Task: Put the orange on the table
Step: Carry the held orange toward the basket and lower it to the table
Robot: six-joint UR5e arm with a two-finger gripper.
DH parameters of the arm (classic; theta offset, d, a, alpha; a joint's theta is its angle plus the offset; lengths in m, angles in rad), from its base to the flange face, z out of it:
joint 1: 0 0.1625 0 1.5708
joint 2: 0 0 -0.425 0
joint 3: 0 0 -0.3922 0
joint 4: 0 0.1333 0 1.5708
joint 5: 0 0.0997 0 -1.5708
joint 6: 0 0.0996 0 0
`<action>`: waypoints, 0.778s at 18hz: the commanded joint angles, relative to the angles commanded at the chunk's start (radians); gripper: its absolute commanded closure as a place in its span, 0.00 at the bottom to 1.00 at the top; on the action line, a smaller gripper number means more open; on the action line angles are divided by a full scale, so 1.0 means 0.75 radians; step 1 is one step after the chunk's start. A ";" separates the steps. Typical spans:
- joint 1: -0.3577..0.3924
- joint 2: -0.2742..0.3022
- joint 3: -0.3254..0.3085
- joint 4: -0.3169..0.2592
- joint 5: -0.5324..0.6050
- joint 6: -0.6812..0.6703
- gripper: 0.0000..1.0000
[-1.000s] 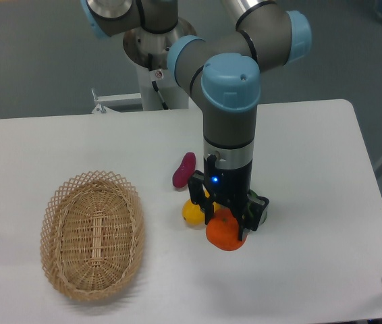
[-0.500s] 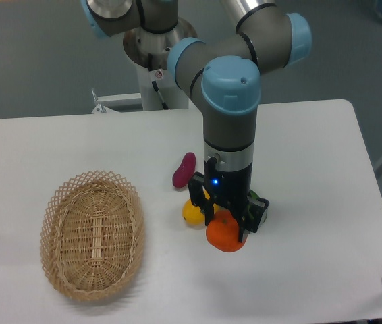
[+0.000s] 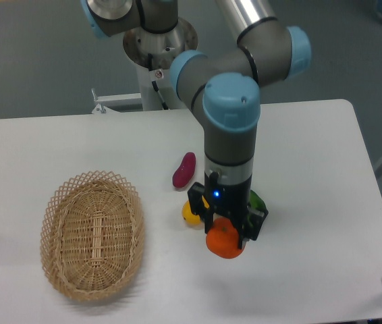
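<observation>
The orange [image 3: 223,242] is a small round glossy fruit held well above the white table [image 3: 312,202], right of centre near the front. My gripper [image 3: 226,233] points down at a slight tilt and is shut on the orange, its dark fingers [image 3: 248,228] clamping the fruit's upper sides. The orange does not touch the tabletop. The arm's grey wrist hides whatever lies directly behind the gripper.
A yellow lemon-like fruit [image 3: 191,212] lies just left of the gripper. A purple oblong vegetable [image 3: 183,169] sits behind it. Something green [image 3: 256,201] peeks out at the gripper's right. An oval wicker basket [image 3: 92,233] stands at the front left.
The gripper with the orange has shifted slightly toward the front of the table and lower. The green thing behind it now shows more.
</observation>
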 joint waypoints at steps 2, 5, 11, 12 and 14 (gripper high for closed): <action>-0.027 -0.035 -0.004 0.013 0.077 -0.029 0.40; -0.080 -0.102 -0.016 0.025 0.151 -0.141 0.40; -0.108 -0.166 -0.075 0.039 0.158 -0.415 0.40; -0.109 -0.166 -0.094 0.041 0.158 -0.428 0.40; -0.109 -0.170 -0.098 0.041 0.156 -0.432 0.40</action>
